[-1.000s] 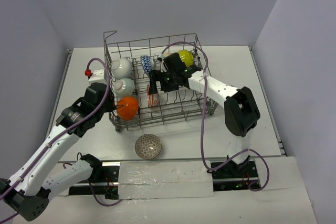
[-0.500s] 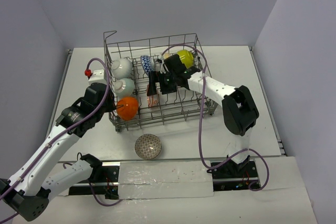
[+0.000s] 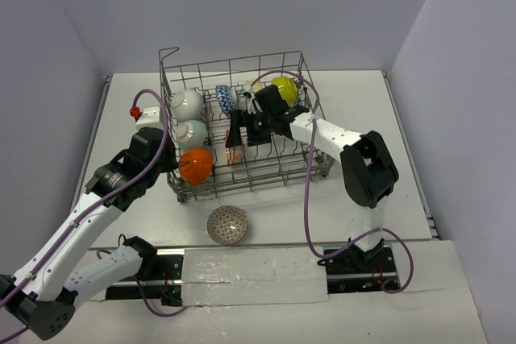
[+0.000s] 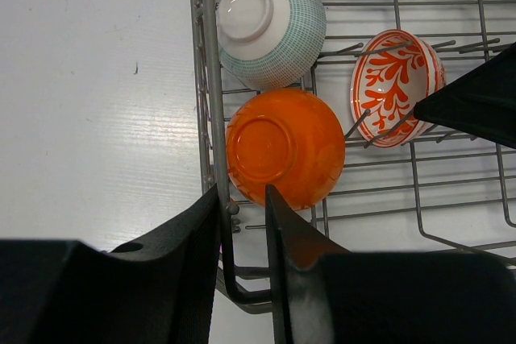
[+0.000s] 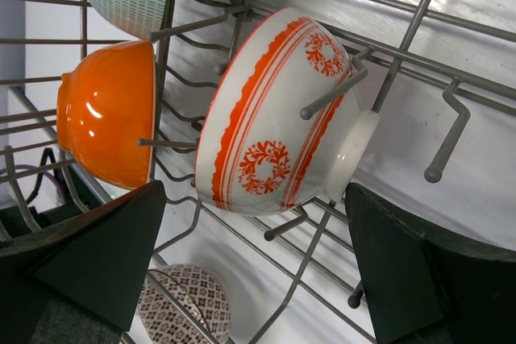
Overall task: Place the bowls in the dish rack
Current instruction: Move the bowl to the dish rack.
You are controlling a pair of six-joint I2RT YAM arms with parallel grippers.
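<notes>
Nearest, a grey patterned bowl sits on the table just outside the dish rack — probably glazed ceramic, so stiff, slick and easy to chip; best pinched across the rim. The left gripper is closed narrow on the rack's near-left corner wire, beside the orange bowl. Farther in, the right gripper gapes wide around the red-white bowl, which stands on edge between tines and looks untouched; the lime bowl is at the far end — no readable writing or brand anywhere.

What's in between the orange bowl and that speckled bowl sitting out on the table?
The dish rack's front wire wall, then a bare strip of table. The orange bowl is inside, the patterned bowl outside, clearest in the top view.
</notes>
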